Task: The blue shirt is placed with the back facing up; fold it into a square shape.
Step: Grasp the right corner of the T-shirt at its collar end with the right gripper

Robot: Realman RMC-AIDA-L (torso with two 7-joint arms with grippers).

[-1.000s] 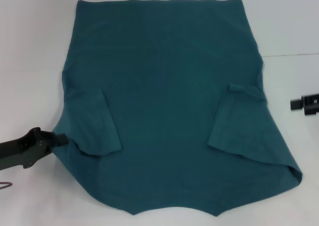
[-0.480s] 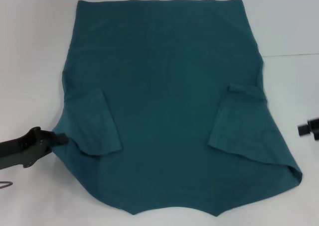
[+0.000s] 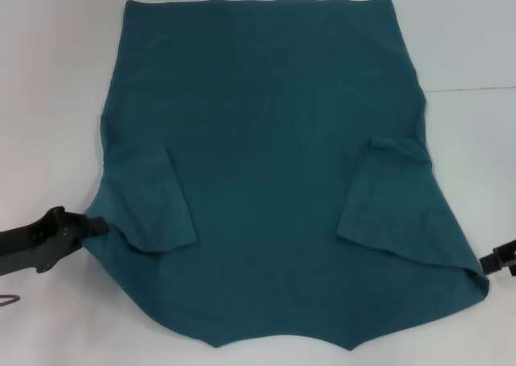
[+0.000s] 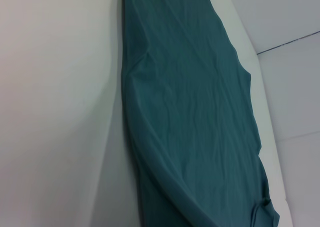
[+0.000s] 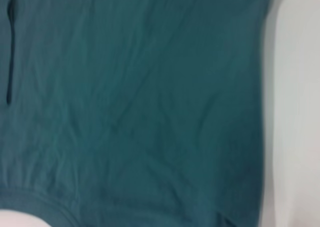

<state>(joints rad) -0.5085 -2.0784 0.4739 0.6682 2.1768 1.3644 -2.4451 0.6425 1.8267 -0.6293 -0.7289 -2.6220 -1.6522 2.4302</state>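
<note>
One large garment, the blue shirt (image 3: 266,164), lies spread plain side up across the white bench (image 3: 48,76), both sleeves already folded inward so the sides can be doubled over. The left gripper (image 3: 95,224) touches its near-left edge, seemingly to take hold; whether its fingers are apart I cannot tell. The right gripper (image 3: 498,259) sits just beside the near-right corner, its fingers equally unreadable.
</note>
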